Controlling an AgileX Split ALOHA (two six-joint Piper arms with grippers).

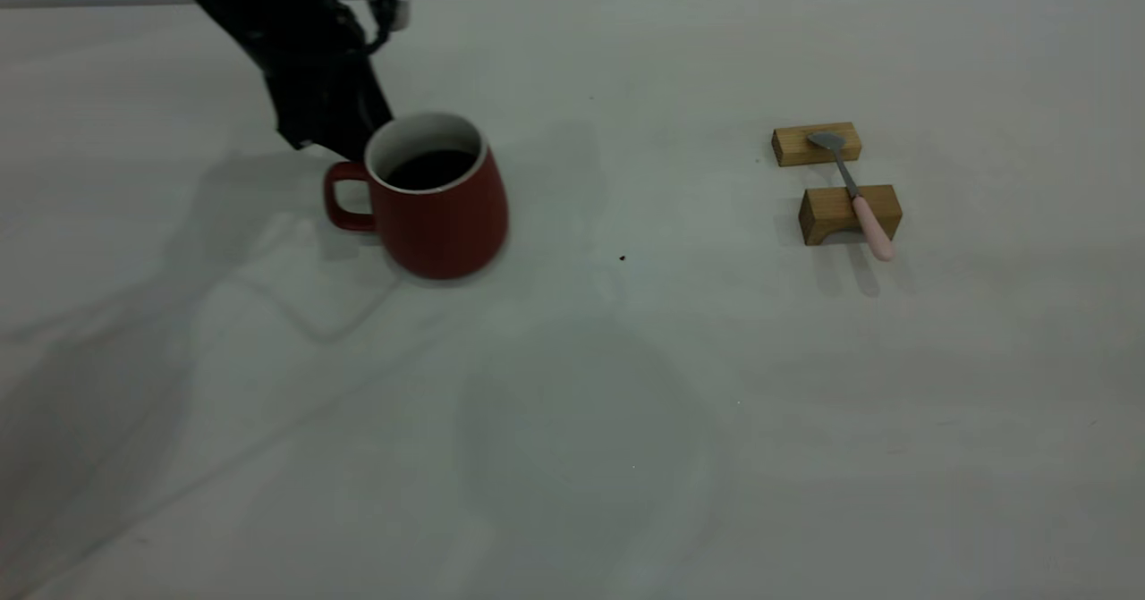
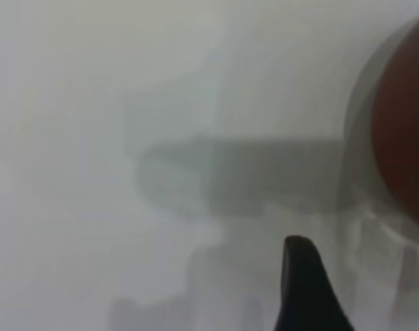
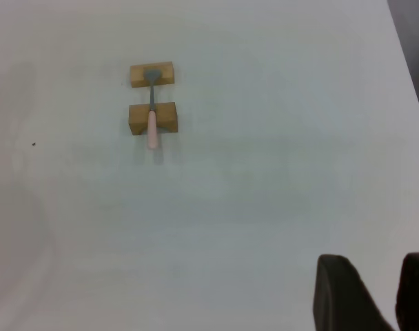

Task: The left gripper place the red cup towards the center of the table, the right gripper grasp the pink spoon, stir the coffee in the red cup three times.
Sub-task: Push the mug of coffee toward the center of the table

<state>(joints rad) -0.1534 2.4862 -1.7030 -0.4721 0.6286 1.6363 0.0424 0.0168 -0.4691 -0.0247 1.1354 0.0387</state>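
With the cup (image 1: 436, 198) standing left of table (image 1: 572, 403) centre and the left gripper (image 1: 335, 139) just behind its handle, grip state indeterminate, treat placement as the current step; next, bring the right gripper (image 3: 375, 293), fingers apart, to the spoon (image 1: 857, 193) on the blocks (image 1: 850, 214).

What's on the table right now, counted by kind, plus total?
Red cup with coffee: 1
Pink spoon: 1
Wooden blocks: 2
Total: 4 things on the table
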